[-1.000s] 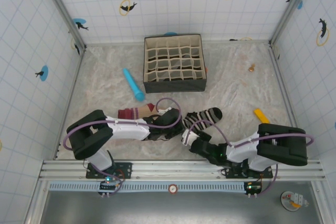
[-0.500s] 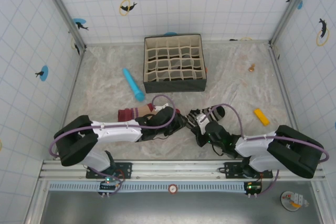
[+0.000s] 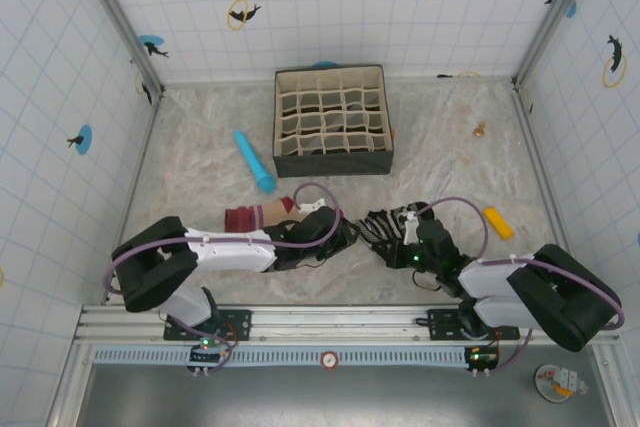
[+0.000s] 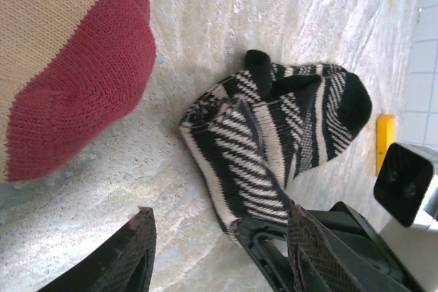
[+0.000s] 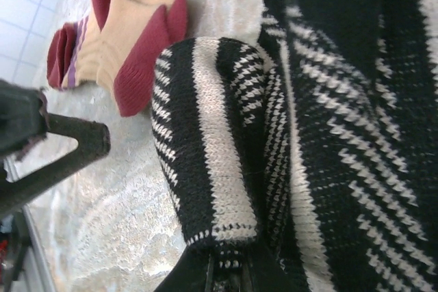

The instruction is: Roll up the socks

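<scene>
Right arm has shifted a little since a second ago. Its elbow sat far right then too, and the right gripper (image 3: 388,234) was already reaching in toward the middle of the table (image 3: 200,162). The striped sock (image 3: 392,221) lay stretched out flat before and is now bunched up shorter. On the right wrist camera I see the right gripper (image 5: 226,275) pinched tight on that striped sock (image 5: 328,100), with a fold of cuff standing up from the closed jaws.

The left gripper (image 3: 345,233) has risen a little. Its jaws stand apart with the end of the striped sock between them. On its own camera the left gripper (image 4: 220,220) frames the striped sock (image 4: 274,128) right at its jaws.

The peach sock (image 3: 258,215) hasn't budged. It lies flat just left of the left wrist, its maroon toe (image 4: 68,66) close to the striped sock but not touching it.

For room, the two grippers are nearly nose to nose, so it's tight between them. The yellow block (image 3: 497,222) sits near on the right. The blue cylinder (image 3: 255,160) lies behind the peach sock, apart from it. The divider box (image 3: 332,119) is well back. There's open table on the far left and far right, and the rail is close behind both wrists.
</scene>
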Controlling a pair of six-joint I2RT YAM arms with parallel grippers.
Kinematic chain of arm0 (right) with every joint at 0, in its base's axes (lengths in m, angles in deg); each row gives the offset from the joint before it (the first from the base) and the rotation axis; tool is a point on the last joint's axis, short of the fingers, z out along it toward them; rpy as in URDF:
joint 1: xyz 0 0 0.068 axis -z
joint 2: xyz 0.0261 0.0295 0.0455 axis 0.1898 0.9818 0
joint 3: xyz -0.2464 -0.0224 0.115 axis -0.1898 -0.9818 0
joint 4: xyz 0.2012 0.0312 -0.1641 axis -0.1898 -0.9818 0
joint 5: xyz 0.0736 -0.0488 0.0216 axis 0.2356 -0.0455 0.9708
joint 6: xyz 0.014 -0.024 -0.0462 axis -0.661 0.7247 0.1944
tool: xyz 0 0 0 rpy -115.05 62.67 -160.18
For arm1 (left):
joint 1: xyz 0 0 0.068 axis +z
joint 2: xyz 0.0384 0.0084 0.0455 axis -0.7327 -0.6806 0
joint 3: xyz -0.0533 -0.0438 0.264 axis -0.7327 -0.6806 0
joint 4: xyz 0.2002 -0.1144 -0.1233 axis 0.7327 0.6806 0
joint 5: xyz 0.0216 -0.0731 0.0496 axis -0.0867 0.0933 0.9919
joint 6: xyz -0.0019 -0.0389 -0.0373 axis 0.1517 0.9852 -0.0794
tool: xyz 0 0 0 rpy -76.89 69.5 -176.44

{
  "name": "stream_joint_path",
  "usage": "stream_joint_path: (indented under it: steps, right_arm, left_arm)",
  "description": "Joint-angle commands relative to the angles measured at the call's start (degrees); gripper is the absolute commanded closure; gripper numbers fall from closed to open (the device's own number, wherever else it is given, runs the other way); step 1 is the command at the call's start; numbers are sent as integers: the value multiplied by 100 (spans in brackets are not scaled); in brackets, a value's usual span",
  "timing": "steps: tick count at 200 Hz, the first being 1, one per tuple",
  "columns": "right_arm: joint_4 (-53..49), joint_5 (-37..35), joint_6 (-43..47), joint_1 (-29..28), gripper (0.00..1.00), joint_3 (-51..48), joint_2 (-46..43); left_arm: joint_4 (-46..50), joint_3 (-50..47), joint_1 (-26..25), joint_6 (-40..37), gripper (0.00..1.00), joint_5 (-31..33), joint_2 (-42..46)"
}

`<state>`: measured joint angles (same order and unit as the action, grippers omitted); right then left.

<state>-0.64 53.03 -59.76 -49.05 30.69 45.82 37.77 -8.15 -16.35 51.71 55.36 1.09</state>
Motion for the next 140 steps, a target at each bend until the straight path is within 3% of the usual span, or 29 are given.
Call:
stream_joint_path:
  steps: [1, 67, 140]
  right_arm:
    - [-1245, 40, -821, 154, 100, -806, 70]
    - [-1166, 219, -1177, 342, 100, -1008, 481]
    - [-898, 439, -1202, 584, 100, -1110, 580]
  left_arm:
    - [-247, 105, -59, -141, 49, 81, -268]
    - [-709, 425, -108, -141, 55, -113, -894]
    - [-907, 605, -126, -36, 60, 82, -1378]
